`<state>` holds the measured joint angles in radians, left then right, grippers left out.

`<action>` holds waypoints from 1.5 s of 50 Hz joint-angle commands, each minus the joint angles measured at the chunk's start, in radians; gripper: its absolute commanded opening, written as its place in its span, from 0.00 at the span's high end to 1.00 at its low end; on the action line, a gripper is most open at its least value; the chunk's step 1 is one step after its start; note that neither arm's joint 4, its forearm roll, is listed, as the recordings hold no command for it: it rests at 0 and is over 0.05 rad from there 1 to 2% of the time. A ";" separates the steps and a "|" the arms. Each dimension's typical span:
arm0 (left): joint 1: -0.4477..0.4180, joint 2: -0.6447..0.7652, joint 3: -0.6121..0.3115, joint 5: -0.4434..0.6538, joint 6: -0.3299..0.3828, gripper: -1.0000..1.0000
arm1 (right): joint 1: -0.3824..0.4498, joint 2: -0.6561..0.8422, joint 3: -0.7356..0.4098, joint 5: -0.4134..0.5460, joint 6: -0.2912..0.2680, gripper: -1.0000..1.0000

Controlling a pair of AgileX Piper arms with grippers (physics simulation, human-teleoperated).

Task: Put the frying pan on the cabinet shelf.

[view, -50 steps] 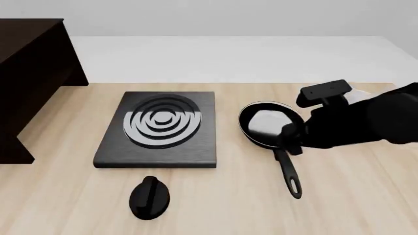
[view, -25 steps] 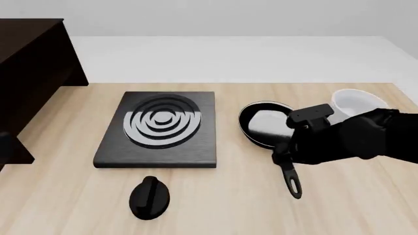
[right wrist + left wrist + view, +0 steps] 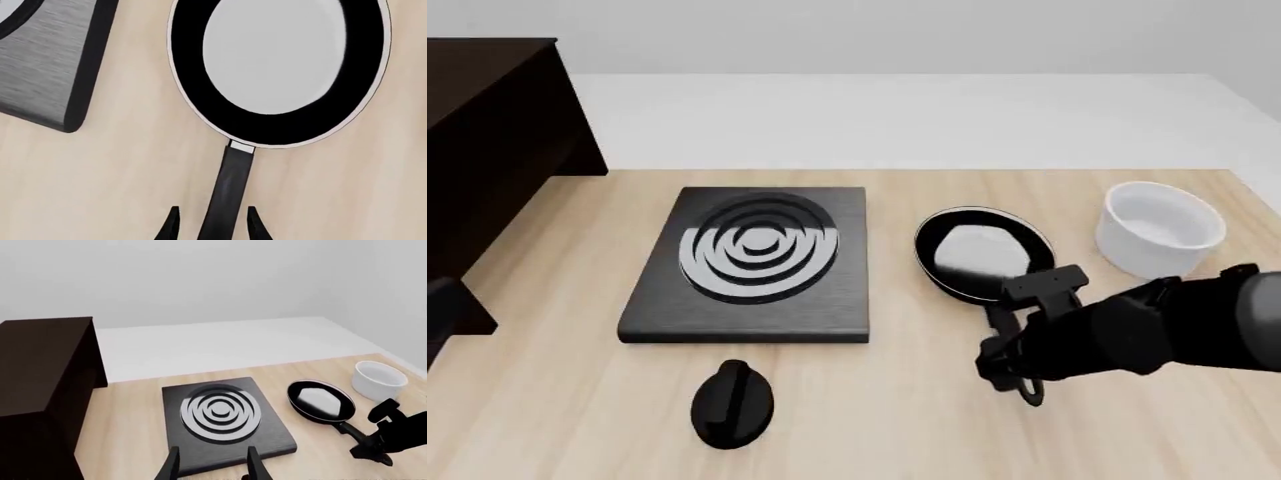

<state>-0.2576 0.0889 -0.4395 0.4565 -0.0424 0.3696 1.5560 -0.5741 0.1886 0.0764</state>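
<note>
The frying pan [image 3: 978,253] is small, round and glossy black, and lies on the table right of the stove plate. Its long handle [image 3: 1022,378] points toward the near edge. My right gripper [image 3: 1010,352] hovers over the handle. In the right wrist view the right gripper [image 3: 212,226] is open, and its fingers stand on either side of the handle [image 3: 225,200] without closing on it. The dark brown cabinet [image 3: 487,160] stands at the far left, and its shelf boards are lost in shadow. My left gripper [image 3: 212,469] is open and empty, at the far left, in front of the cabinet.
A black stove plate [image 3: 754,262] with grey rings lies mid-table, with a black knob [image 3: 733,400] in front of it. A white bowl [image 3: 1158,228] stands right of the pan. Part of the left arm [image 3: 441,310] shows at the left edge.
My right arm has slid from over the pan's right side toward the near edge, along the handle, uncovering the white bowl. A bit of the left arm has entered at the left edge.
</note>
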 commanded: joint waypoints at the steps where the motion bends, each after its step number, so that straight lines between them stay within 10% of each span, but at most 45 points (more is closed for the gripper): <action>1: -0.003 -0.001 0.009 -0.002 0.000 0.00 | -0.007 0.041 0.052 -0.065 -0.002 0.00; 25: -0.013 0.003 0.019 -0.010 0.002 0.00 | -0.013 0.024 0.089 -0.090 0.015 0.00; 26: -0.014 0.003 0.018 -0.009 0.004 0.00 | -0.016 0.011 0.092 -0.090 0.006 1.00; 36: -0.021 0.004 0.023 -0.014 0.004 0.00 | -0.047 -0.083 0.114 -0.042 -0.033 1.00; 51: -0.040 -0.021 0.043 -0.024 0.001 0.00 | -0.107 -0.432 -0.055 0.306 -0.098 1.00; 75: -0.064 -0.035 0.038 -0.018 -0.072 0.00 | -0.059 -0.547 -0.184 0.357 -0.142 1.00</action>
<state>-0.3070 0.0555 -0.4027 0.4422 -0.0901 0.2822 1.0460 -0.6650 0.5197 -0.0561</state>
